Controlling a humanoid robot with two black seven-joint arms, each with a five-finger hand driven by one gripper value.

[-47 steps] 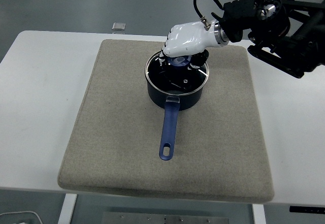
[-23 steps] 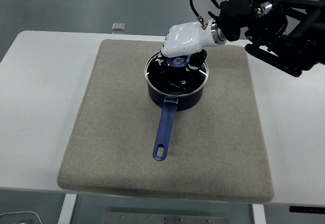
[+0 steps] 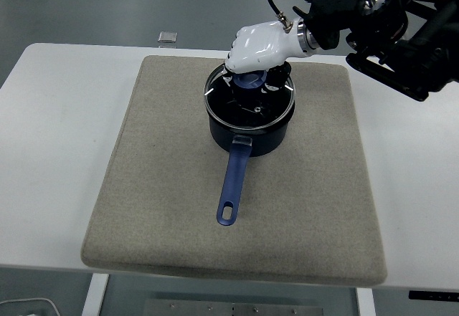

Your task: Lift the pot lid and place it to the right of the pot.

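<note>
A dark blue pot [image 3: 249,134] with a long blue handle [image 3: 234,180] stands on the beige mat [image 3: 165,187]. Its glass lid [image 3: 251,102] with a metal rim and a blue knob [image 3: 249,81] hangs slightly raised and tilted above the pot's mouth. My right hand [image 3: 259,47], white over a black arm, reaches in from the upper right and is shut on the knob from above. The knob is partly hidden by the fingers. The left arm does not show.
The mat covers most of the white table [image 3: 50,151]. A small grey square object [image 3: 168,37] lies at the table's far edge. Bare mat [image 3: 326,151] stretches to the right of the pot.
My right hand has risen a little with the knob, and the lid has come up off the pot's rim. The pot's handle swung slightly to the left.
</note>
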